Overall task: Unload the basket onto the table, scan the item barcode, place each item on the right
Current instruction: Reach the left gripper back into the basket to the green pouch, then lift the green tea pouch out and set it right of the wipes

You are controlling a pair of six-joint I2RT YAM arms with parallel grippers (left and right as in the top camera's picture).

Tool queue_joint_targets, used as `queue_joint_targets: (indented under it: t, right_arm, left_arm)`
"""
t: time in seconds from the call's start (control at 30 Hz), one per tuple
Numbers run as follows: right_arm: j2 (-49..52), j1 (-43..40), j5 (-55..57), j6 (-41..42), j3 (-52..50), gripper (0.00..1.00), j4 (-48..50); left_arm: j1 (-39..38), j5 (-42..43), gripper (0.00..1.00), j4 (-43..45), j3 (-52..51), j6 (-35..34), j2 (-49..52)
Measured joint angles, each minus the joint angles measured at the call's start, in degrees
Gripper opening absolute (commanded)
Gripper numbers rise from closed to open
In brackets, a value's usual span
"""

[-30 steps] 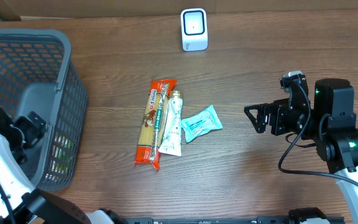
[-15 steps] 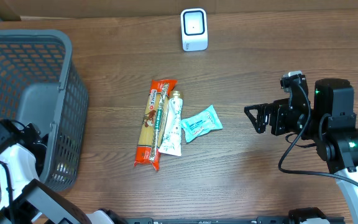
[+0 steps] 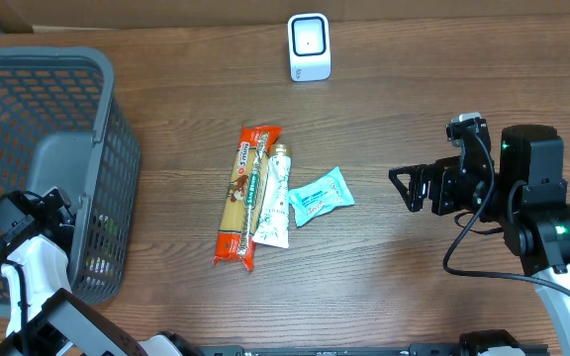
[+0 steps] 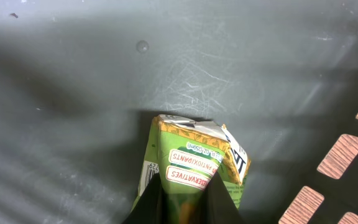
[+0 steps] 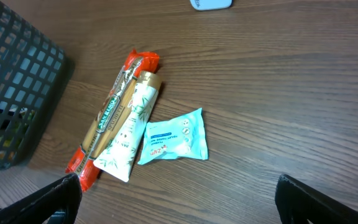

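Grips a green carton with the left claw, down inside the grey basket at the left edge of the table, dark fingers pressed together on both its sides, the basket's solid grey bottom behind it. Shows, mid-table, an orange packet, a white tube lying against its right side, a teal pouch just right of that, and a white scanner at the far edge. Holds the right claw at the right, near the pouch but apart from it, fingers spread wide around nothing.

Carton base behind left claw
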Motion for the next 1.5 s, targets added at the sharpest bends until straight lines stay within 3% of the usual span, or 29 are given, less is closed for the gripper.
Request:
queue_joint_targets:
  t: [0.17, 0.33, 0.6, 0.77, 1.0, 1.23, 1.5]
  right_arm:
    - [0.0, 0.0, 0.0, -0.02, 0.0, 1.0, 0.0]
    - [0.0, 0.0, -0.02, 0.0, 0.0, 1.0, 0.07]
    - [0.0, 0.0, 0.0, -0.02, 0.0, 1.0, 0.09]
    - [0.22, 0.0, 0.02, -0.02, 0.0, 1.0, 0.11]
    - [2.38, 0.0, 0.0, -0.02, 0.0, 1.0, 0.09]
    - [5.05, -0.02, -0.17, 0.07, 0.0, 0.98, 0.17]
    - [5.2, -1.18, -5.81, 1.62, 0.85, 0.99, 5.03]
  left_arm:
    - [0.0, -0.44, 0.04, -1.73, 1.07, -0.02, 0.04]
    - [0.0, -2.73, 0.04, -11.28, 6.84, -0.04, 1.57]
    - [0.02, -2.99, 0.04, -26.05, 27.71, -0.33, 2.71]
    - [0.07, 2.54, 0.04, -34.91, 43.71, -0.72, 2.71]
    - [-0.92, 17.4, 0.04, -42.12, 61.51, -0.9, 2.34]
    - [-14.58, 23.93, 0.04, -46.27, 63.78, -0.9, 0.85]
    - [-39.74, 17.97, 0.04, -45.22, 63.78, -1.51, 2.34]
